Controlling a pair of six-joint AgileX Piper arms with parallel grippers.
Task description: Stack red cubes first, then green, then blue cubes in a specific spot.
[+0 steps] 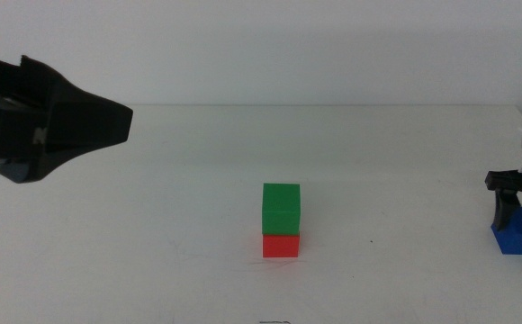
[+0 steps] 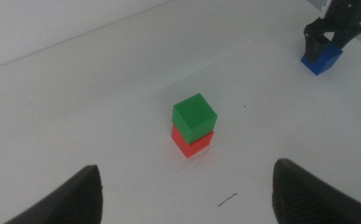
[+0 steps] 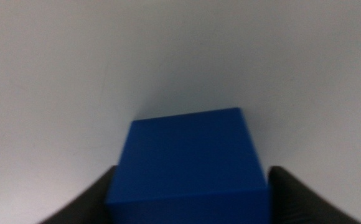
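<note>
The green cube (image 1: 281,209) sits squarely on the red cube (image 1: 281,246) near the middle of the white table; the left wrist view shows the same pair, green cube (image 2: 194,116) over red cube (image 2: 190,142). The blue cube (image 1: 520,231) rests on the table at the far right. My right gripper (image 1: 517,211) has come down over it. In the right wrist view the blue cube (image 3: 190,162) fills the space between the jaws, which press its two sides. My left gripper (image 1: 121,119) hangs open high at the left, empty, well away from the stack.
The table's far edge (image 1: 333,104) runs across the back against a plain wall. A small dark scratch mark (image 2: 227,199) lies on the tabletop in front of the stack. Bare tabletop separates the stack from the blue cube.
</note>
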